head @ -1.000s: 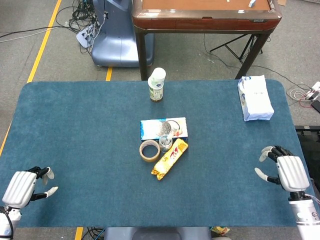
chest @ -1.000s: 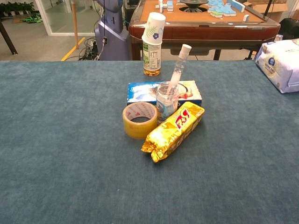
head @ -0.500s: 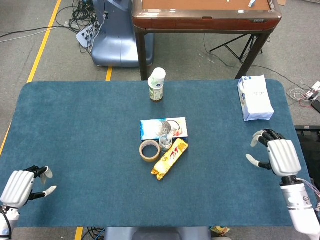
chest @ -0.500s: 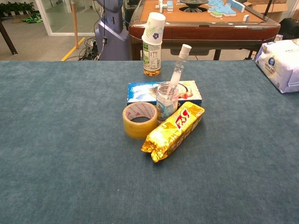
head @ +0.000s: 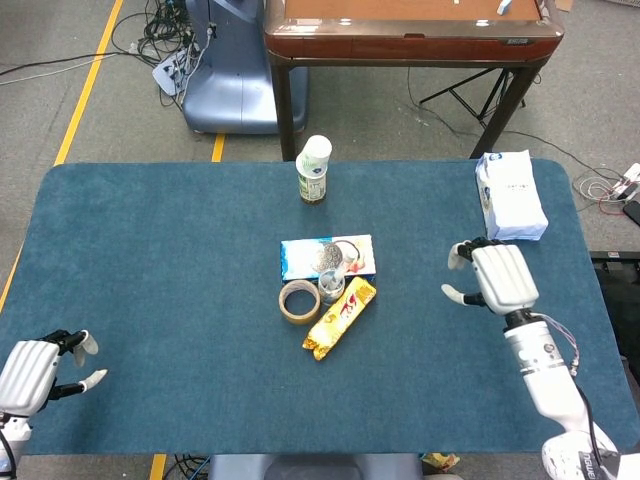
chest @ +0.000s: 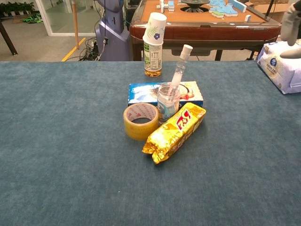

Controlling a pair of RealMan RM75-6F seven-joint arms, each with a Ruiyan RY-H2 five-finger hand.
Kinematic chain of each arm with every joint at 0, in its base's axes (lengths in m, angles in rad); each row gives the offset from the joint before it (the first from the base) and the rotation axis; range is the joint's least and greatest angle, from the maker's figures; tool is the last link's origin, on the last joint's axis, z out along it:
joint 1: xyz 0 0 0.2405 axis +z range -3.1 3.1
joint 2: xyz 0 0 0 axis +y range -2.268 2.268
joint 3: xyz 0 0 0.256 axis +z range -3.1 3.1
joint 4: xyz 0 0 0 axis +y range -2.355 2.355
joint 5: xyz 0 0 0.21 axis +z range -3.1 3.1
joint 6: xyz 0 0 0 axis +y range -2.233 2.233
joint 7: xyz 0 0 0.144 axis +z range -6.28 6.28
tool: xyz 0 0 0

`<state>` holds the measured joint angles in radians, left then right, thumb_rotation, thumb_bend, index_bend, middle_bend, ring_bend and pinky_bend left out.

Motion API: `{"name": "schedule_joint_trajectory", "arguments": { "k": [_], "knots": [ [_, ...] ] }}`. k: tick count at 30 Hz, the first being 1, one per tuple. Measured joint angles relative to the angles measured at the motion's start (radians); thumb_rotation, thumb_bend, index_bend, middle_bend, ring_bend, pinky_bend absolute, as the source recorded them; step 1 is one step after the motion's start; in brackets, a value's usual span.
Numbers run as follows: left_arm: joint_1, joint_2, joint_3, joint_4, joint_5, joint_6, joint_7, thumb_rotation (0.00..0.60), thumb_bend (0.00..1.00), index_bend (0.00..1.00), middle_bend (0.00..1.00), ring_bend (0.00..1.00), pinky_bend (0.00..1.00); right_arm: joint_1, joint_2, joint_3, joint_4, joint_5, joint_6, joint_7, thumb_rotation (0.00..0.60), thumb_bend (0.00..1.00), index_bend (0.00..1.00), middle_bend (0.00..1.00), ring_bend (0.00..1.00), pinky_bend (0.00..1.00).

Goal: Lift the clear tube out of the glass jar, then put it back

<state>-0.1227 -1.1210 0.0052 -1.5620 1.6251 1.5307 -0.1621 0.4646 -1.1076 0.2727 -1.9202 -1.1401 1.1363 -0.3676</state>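
A clear tube (chest: 178, 67) with a white cap leans up and to the right out of a small glass jar (chest: 167, 102) at the middle of the blue table; from the head view the jar (head: 331, 287) shows small. My right hand (head: 494, 277) hovers right of the jar, well apart from it, fingers spread and holding nothing; its fingertips (chest: 290, 26) show at the top right edge of the chest view. At the near left corner my left hand (head: 34, 371) hovers above the table, fingers apart and empty.
Around the jar lie a tape roll (chest: 140, 121), a yellow snack pack (chest: 175, 132) and a flat blue-white box (chest: 145, 92). A bottle capped with a paper cup (chest: 154, 44) stands behind. A white tissue pack (head: 511, 196) lies at the far right.
My right hand has moved left and forward over the table toward the jar. My left hand has barely moved at the near left corner. The tube and jar have not moved.
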Motion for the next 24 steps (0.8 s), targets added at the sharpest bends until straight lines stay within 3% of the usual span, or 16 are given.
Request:
{"name": "schedule_joint_trajectory", "arguments": {
  "k": [9, 11, 14, 18, 21, 24],
  "knots": [
    [0.006, 0.011, -0.004, -0.003, -0.005, 0.012, -0.017, 0.600, 0.14, 0.54, 0.70, 0.52, 0.70, 0.101, -0.070, 0.002, -0.005, 0.107, -0.058, -0.096, 0.600, 0.28, 0.53, 0.73, 0.59, 0.56],
    [0.008, 0.013, -0.006, -0.003, -0.007, 0.014, -0.022, 0.600, 0.14, 0.54, 0.70, 0.52, 0.70, 0.123, -0.086, -0.002, 0.000, 0.131, -0.070, -0.117, 0.600, 0.38, 0.53, 0.79, 0.64, 0.60],
    [0.009, 0.017, -0.007, -0.004, -0.009, 0.013, -0.025, 0.600, 0.14, 0.54, 0.70, 0.52, 0.70, 0.156, -0.105, -0.009, 0.014, 0.169, -0.090, -0.150, 0.600, 0.67, 0.53, 0.92, 0.77, 0.68],
    [0.010, 0.022, -0.007, -0.007, -0.012, 0.011, -0.026, 0.600, 0.14, 0.54, 0.70, 0.52, 0.70, 0.202, -0.135, -0.015, 0.042, 0.227, -0.115, -0.184, 0.600, 0.90, 0.53, 1.00, 0.89, 0.76],
    [0.011, 0.024, -0.008, -0.008, -0.014, 0.010, -0.031, 0.600, 0.14, 0.54, 0.70, 0.52, 0.70, 0.233, -0.160, -0.018, 0.066, 0.264, -0.134, -0.193, 0.600, 1.00, 0.53, 1.00, 0.94, 0.81],
    [0.011, 0.026, -0.009, -0.009, -0.015, 0.011, -0.035, 0.600, 0.14, 0.54, 0.70, 0.52, 0.70, 0.251, -0.168, -0.020, 0.073, 0.291, -0.153, -0.184, 0.600, 1.00, 0.53, 1.00, 0.96, 0.84]
  ]
}}
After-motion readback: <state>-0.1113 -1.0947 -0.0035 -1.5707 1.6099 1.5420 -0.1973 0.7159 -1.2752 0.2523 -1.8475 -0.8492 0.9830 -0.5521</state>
